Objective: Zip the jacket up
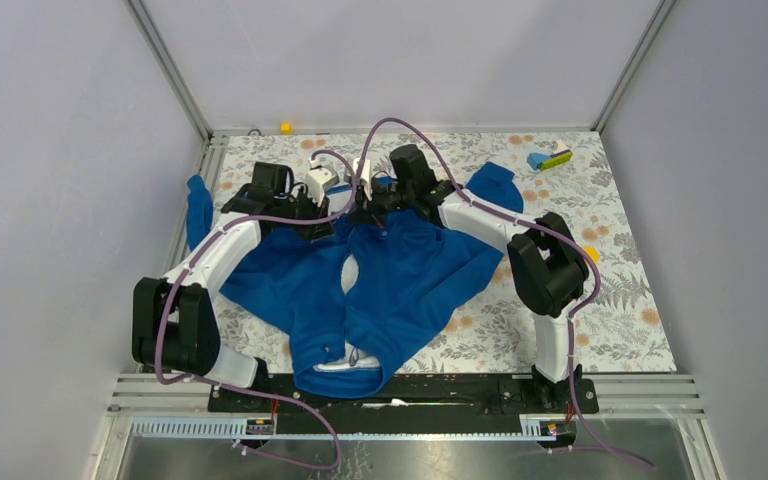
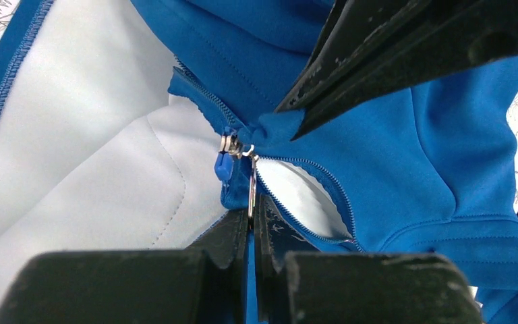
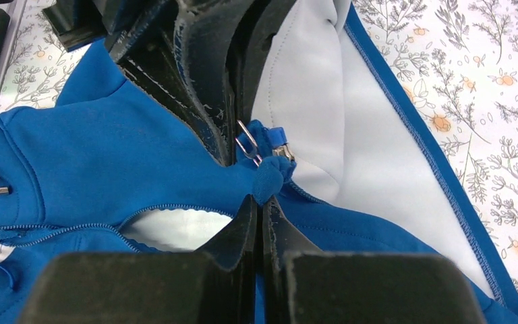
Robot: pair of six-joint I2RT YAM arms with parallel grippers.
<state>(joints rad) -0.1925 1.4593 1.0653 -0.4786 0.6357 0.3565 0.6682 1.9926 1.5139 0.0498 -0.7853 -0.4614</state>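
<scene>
Jacket (image 1: 400, 290) lies spread on counter (image 1: 630, 300), front open. Left tool (image 2: 251, 214) is closed on zipper pull (image 2: 251, 179). Right tool (image 3: 260, 206) is closed, pinching blue fabric just beside slider (image 2: 228, 144). Slider sits between both tools at the hem end, teeth apart past it. Zipping looks barely started, nearly the full run left.

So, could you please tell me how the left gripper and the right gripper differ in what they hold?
The left gripper is shut on the metal zipper pull; the right gripper is shut on a bunched fold of the jacket beside the slider. The left gripper reaches in from the left, the right gripper from the right. Both are shut and close together.
</scene>
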